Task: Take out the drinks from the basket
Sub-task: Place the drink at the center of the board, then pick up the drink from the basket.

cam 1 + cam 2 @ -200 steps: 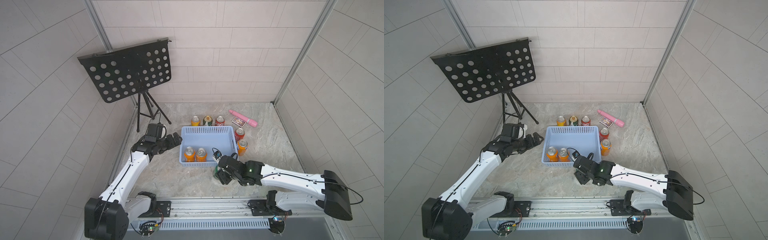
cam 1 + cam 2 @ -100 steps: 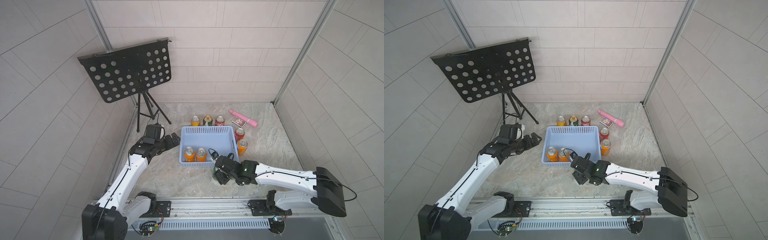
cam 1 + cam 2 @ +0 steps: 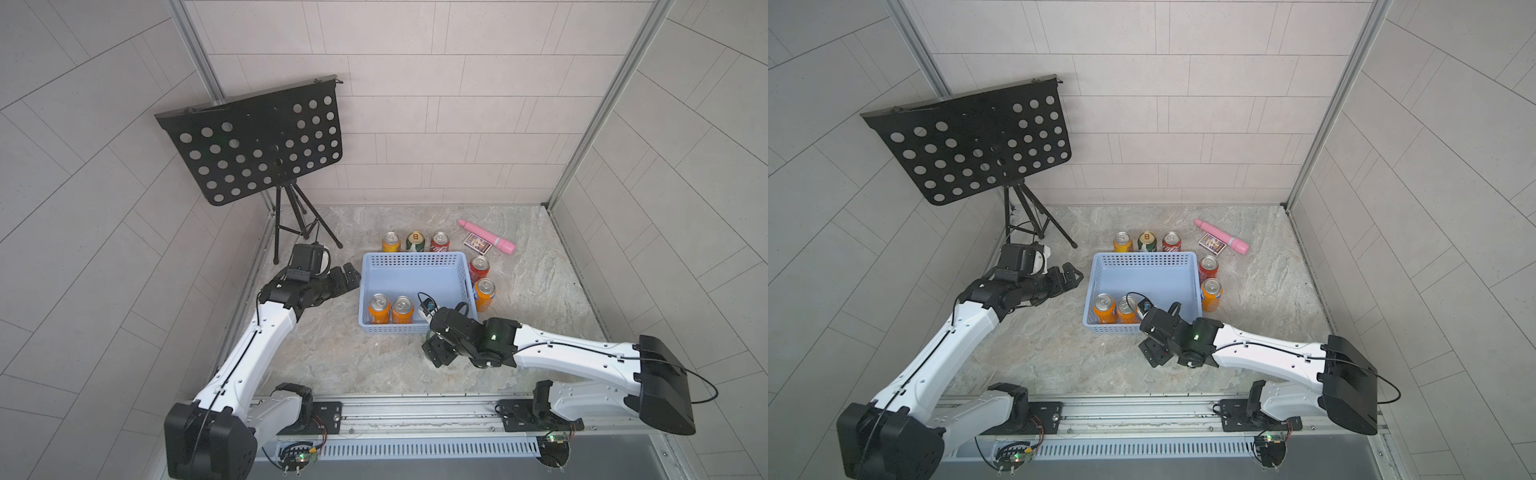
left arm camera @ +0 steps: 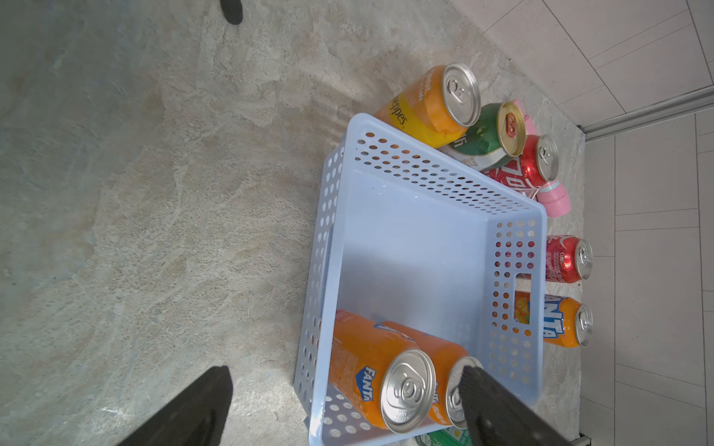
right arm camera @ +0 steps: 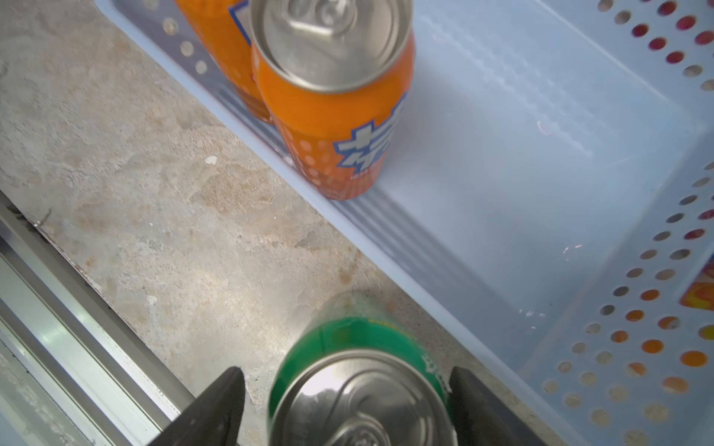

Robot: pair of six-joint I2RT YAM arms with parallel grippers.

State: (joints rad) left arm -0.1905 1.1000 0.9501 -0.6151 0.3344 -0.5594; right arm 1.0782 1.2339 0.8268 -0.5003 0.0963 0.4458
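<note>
Right wrist view: right hand (image 5: 345,380) open, loosely straddling the upright green can (image 5: 359,340) beside the basket (image 5: 502,173).

Both top views are bright, evenly lit and sharp, with only soft, faint shadows on the marbled stone tabletop (image 3: 374,361); wall tile lines bow toward the frame edges. In the right wrist view the green metal can (image 5: 359,343) nearest the lens is blurred, with glare whitening its silver top.

We record a mottled stone tabletop (image 3: 353,361); directly on it: blue basket (image 3: 413,259); three cans (image 3: 415,242) behind, two cans (image 3: 479,270) beside, green can (image 5: 359,340) in front; pink tube (image 3: 487,237), card box (image 3: 477,243), tripod (image 3: 277,226).
</note>
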